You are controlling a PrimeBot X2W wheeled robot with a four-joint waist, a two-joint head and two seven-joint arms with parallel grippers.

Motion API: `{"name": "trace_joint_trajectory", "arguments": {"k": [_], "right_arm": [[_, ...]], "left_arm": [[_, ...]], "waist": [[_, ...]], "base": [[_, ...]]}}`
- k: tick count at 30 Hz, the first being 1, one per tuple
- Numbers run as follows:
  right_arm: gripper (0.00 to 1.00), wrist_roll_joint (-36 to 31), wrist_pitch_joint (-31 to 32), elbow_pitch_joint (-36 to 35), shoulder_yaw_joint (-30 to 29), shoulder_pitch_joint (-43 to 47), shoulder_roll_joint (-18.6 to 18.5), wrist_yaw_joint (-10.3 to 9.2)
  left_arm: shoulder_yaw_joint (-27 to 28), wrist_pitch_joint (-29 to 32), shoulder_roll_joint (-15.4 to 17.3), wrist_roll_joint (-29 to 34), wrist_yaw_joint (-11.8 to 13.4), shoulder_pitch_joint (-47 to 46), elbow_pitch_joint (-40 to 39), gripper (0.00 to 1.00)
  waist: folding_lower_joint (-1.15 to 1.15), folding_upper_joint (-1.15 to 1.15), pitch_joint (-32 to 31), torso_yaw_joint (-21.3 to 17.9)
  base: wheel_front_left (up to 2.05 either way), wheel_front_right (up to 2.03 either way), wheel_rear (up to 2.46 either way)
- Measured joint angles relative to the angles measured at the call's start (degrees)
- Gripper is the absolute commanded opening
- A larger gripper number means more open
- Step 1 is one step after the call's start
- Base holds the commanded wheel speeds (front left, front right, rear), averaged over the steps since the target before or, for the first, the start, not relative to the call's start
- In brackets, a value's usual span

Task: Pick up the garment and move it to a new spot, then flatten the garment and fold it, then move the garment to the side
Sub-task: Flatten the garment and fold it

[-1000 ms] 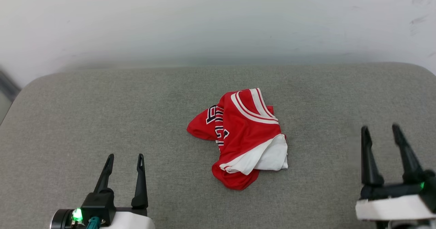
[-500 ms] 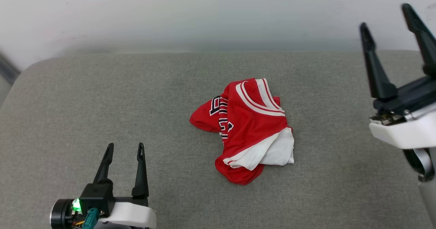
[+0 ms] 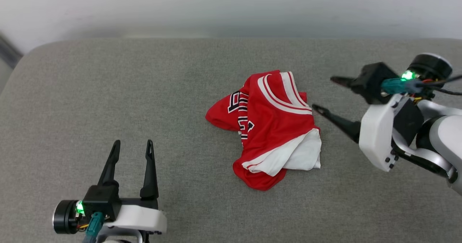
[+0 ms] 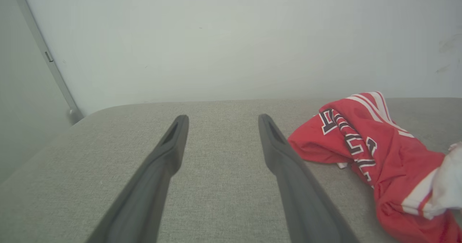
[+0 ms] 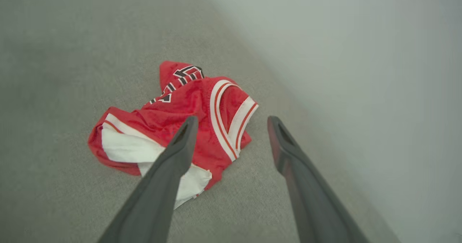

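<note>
The garment (image 3: 269, 127) is a red jersey with white parts, striped trim and black lettering. It lies crumpled in a heap at the middle of the grey cushioned surface (image 3: 108, 91). My right gripper (image 3: 323, 94) hovers just right of the heap, turned sideways with its fingers pointing left at it, open and empty. In the right wrist view the garment (image 5: 173, 124) lies beyond the spread fingers (image 5: 180, 142). My left gripper (image 3: 131, 147) stands open at the lower left, well apart from the heap. The left wrist view has the garment (image 4: 371, 152) to the right of the fingers.
A pale wall (image 3: 231, 4) runs along the far edge of the cushioned surface. The surface's rounded left corner (image 3: 32, 51) lies at the upper left. Bare grey fabric surrounds the heap on all sides.
My right arm rose from the lower right, then swung in and turned sideways, its fingers now pointing left at the garment. The camera tilted, shifting the whole picture. The left gripper stayed put.
</note>
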Motion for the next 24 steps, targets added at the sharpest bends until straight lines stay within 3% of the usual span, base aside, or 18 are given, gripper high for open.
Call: {"name": "trace_joint_trajectory", "arguments": {"k": [4, 8, 15, 24], "right_arm": [[1.00, 7.01, 11.37, -0.26, 7.30, -4.13, -1.66, 0.01], [1.00, 10.78, 18.90, 0.41, 13.26, -7.33, -2.12, 0.01], [1.00, 10.91, 20.85, 4.82, 18.38, -9.55, 0.94, 0.01], [1.00, 6.83, 23.66, 7.91, 17.69, -5.89, 3.13, -0.13]], "left_arm": [[-0.19, 0.00, 0.00, -0.16, 0.12, -1.30, -0.41, 1.00], [-0.89, 0.00, -0.02, -1.04, 0.62, -2.92, -0.88, 1.00], [-1.64, 0.00, -0.04, -1.52, 0.93, -5.74, -0.88, 1.00], [-2.15, 0.00, -0.04, -2.02, 1.55, -8.12, -0.94, 1.00]], "waist": [[0.00, 0.00, 2.15, 0.54], [0.00, 0.00, 4.81, 1.22], [0.00, 0.00, 9.77, 2.57], [-0.01, 0.00, 13.80, 4.16]], "base": [[0.00, 0.00, 0.00], [0.00, 0.00, 0.00], [0.00, 0.00, 0.00], [0.00, 0.00, 0.00]]}}
